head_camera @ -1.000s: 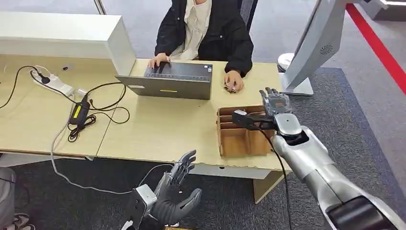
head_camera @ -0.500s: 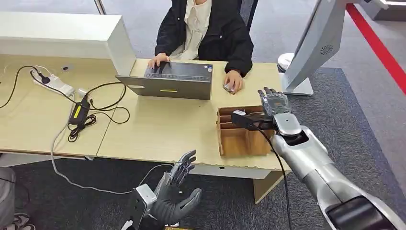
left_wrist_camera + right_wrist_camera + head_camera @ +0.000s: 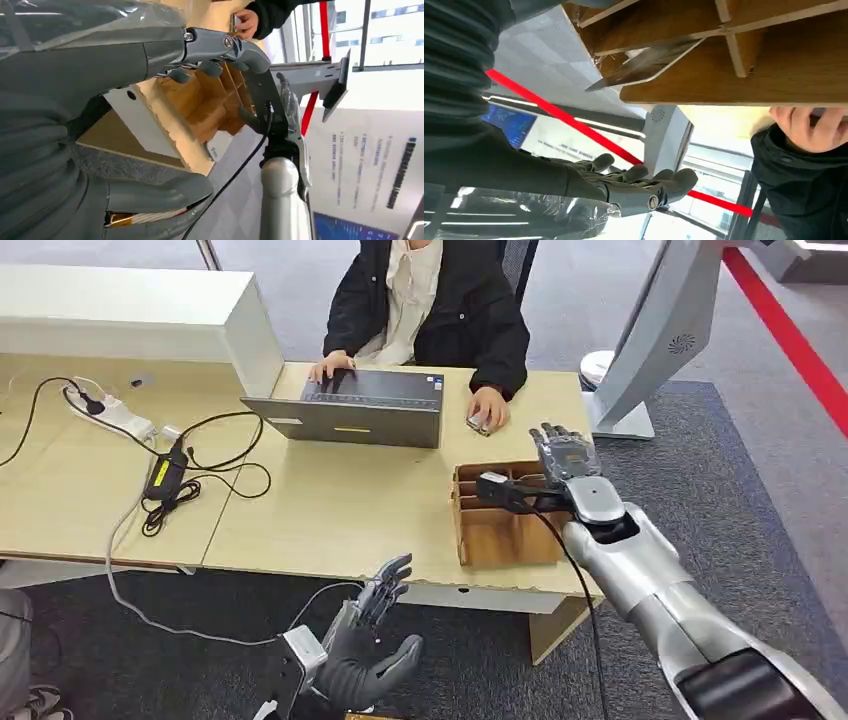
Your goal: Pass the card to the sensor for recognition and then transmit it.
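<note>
The right hand (image 3: 562, 452) is drifting slightly to the left across the last moments, moving from over the right part of the cardboard box (image 3: 500, 532) toward the box's middle. Its fingers are spread and straight, released, with nothing between them. That shift is small, and it reads as the hand lining itself up above the compartments rather than reaching down yet.

The card (image 3: 644, 65) is sitting just below the right hand's palm, leaning tilted in one of the box's slots against a cardboard divider; in the right wrist view it is showing as a thin pale, shiny slab with one corner poking out past the box wall. It is not being touched.

The left hand (image 3: 372, 645) is hanging low on the robot's near side, off the edge of the counter (image 3: 330, 510), fingers loosely apart and holding nothing, and it is not moving between the frames.

The person's hand (image 3: 487, 410) is resting on the counter just beyond the right hand's fingertips, close enough to matter if the hand is carried further forward.

So the task is only beginning: the card is not yet picked, and the pale stand (image 3: 660, 325) further beyond the right hand, probably the sensor, is waiting untouched.
</note>
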Tool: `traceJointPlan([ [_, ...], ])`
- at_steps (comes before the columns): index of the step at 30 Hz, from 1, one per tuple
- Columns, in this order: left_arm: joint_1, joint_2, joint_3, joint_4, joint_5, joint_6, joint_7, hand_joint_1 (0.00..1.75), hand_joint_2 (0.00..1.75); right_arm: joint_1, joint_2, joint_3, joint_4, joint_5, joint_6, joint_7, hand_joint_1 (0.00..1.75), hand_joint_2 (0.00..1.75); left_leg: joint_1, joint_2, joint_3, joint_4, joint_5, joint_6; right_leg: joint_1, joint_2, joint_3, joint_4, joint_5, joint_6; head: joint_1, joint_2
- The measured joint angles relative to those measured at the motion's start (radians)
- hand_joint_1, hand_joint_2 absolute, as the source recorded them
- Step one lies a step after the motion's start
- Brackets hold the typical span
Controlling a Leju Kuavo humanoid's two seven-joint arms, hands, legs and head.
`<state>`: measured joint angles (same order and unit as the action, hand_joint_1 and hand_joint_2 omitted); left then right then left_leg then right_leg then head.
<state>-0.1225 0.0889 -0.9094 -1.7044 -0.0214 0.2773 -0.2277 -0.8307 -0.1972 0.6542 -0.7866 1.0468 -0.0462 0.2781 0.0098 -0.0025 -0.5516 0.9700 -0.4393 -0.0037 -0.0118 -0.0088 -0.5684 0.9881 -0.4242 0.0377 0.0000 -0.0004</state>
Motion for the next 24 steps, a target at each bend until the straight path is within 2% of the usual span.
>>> traceJointPlan([
  [1, 0.000, 0.000, 0.000, 0.000, -0.001, 0.000, 0.000, 0.00, 0.00, 0.000, 0.002, 0.000, 0.000, -0.001, 0.001, 0.000, 0.00, 1.75, 0.000, 0.000, 0.000, 0.000, 0.000, 0.000, 0.000, 0.000, 0.000, 0.000, 0.000, 0.000, 0.000, 0.000],
  [9, 0.001, 0.000, 0.002, 0.000, -0.002, 0.001, 0.000, 0.00, 0.00, -0.001, 0.014, 0.007, 0.003, -0.010, 0.001, 0.000, 0.00, 1.75, 0.000, 0.000, 0.000, 0.000, 0.000, 0.000, 0.000, 0.000, 0.000, 0.000, 0.000, 0.000, 0.000, 0.000],
  [10, 0.001, 0.000, 0.002, 0.000, -0.002, 0.002, 0.000, 0.00, 0.00, -0.001, 0.015, 0.007, 0.003, -0.010, 0.001, 0.000, 0.23, 1.75, 0.000, 0.000, 0.000, 0.000, 0.000, 0.000, 0.000, 0.000, 0.000, 0.000, 0.000, 0.000, 0.000, 0.000],
  [11, 0.001, 0.000, 0.002, 0.000, -0.002, 0.005, 0.000, 0.00, 0.00, -0.001, 0.016, 0.007, 0.004, -0.011, 0.001, -0.001, 0.63, 1.75, 0.000, 0.000, 0.000, 0.000, 0.000, 0.000, 0.000, 0.000, 0.000, 0.000, 0.000, 0.000, 0.000, 0.000],
  [12, 0.001, 0.000, 0.002, 0.000, -0.002, 0.005, 0.000, 0.00, 0.00, -0.002, 0.018, 0.008, 0.006, -0.011, 0.001, -0.002, 1.75, 1.75, 0.000, 0.000, 0.000, 0.000, 0.000, 0.000, 0.000, 0.000, 0.000, 0.000, 0.000, 0.000, 0.000, 0.000],
  [24, 0.001, 0.000, 0.002, 0.000, 0.000, 0.015, 0.001, 0.00, 0.00, -0.013, 0.024, 0.015, 0.018, -0.028, 0.005, -0.007, 1.75, 1.75, 0.000, 0.000, 0.000, 0.000, 0.000, 0.000, 0.000, 0.000, 0.000, 0.000, 0.000, 0.000, 0.000, 0.000],
])
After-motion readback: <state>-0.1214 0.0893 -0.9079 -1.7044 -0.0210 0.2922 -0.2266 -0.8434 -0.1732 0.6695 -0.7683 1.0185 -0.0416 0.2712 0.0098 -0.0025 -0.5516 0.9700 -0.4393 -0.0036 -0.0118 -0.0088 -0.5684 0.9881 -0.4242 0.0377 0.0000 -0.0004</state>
